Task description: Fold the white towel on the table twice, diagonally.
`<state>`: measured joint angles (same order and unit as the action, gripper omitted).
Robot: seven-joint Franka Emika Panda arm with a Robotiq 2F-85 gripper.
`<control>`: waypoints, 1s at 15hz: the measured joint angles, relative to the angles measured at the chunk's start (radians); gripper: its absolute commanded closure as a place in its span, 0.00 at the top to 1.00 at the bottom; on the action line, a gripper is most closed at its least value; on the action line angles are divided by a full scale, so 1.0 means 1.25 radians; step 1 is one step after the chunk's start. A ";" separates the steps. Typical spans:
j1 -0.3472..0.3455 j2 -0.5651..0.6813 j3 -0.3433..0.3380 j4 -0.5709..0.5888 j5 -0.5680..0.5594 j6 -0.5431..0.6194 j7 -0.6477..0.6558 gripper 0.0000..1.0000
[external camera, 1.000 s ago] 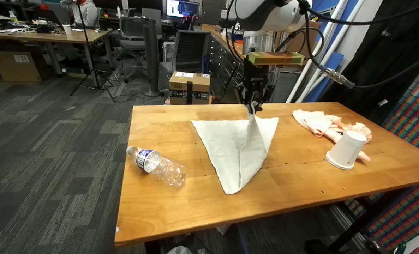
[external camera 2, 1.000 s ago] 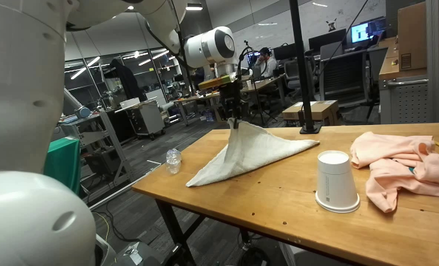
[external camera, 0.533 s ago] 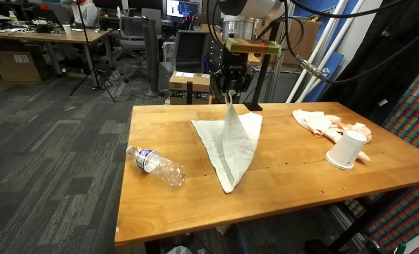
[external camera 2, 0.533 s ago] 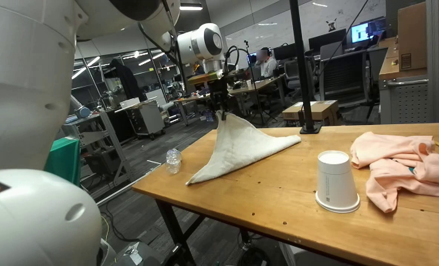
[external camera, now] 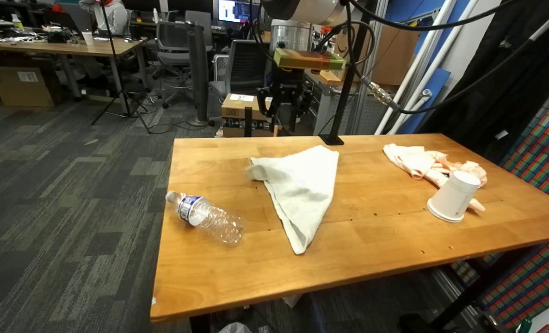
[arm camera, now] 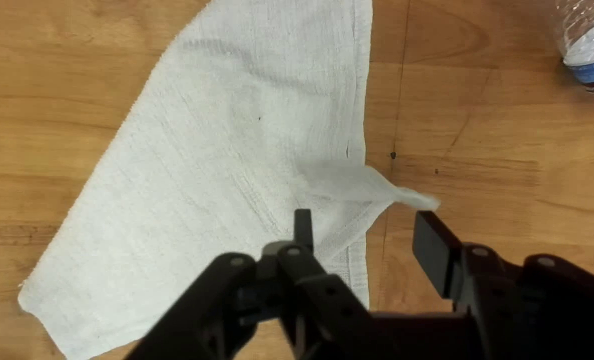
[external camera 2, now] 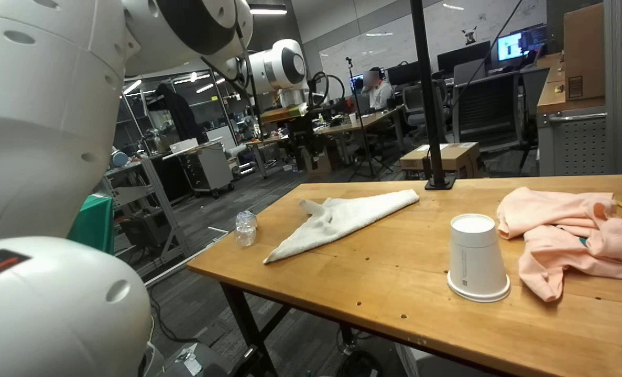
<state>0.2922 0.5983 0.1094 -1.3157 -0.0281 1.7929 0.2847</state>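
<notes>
The white towel [external camera: 302, 185] lies on the wooden table [external camera: 371, 259] folded into a narrow, triangle-like shape. It also shows in an exterior view [external camera 2: 352, 215] and in the wrist view [arm camera: 216, 165]. One corner sticks up and out past the towel's edge, blurred as if moving. My gripper [external camera: 283, 124] hangs above the towel near the far table edge in an exterior view, and it also shows in an exterior view [external camera 2: 306, 159]. In the wrist view the gripper [arm camera: 364, 230] has its fingers wide apart with nothing between them. The loose corner lies just beyond the fingertips.
A clear plastic bottle [external camera: 209, 219] lies near the table's edge, beside the towel. An upside-down white paper cup [external camera 2: 477, 259] and a crumpled pink cloth [external camera 2: 562, 222] are on the other side. A black pole [external camera 2: 432, 104] rises at the far table edge.
My gripper carried the towel's corner up and across toward the bottle side, then opened and let it go. The towel has dropped onto the table, its far side folded over.
</notes>
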 measured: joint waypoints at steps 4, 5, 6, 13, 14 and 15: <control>-0.005 0.004 -0.015 0.009 -0.001 0.000 0.000 1.00; -0.009 0.004 -0.020 0.009 -0.001 0.000 0.000 1.00; -0.014 0.004 -0.026 0.009 -0.001 0.000 0.000 1.00; -0.068 -0.031 -0.073 -0.047 -0.069 0.128 -0.042 1.00; -0.075 -0.041 -0.079 -0.069 -0.078 0.164 -0.045 1.00; -0.083 -0.050 -0.084 -0.091 -0.085 0.199 -0.047 1.00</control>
<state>0.1881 0.5356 0.0043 -1.4296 -0.1340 2.0411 0.2259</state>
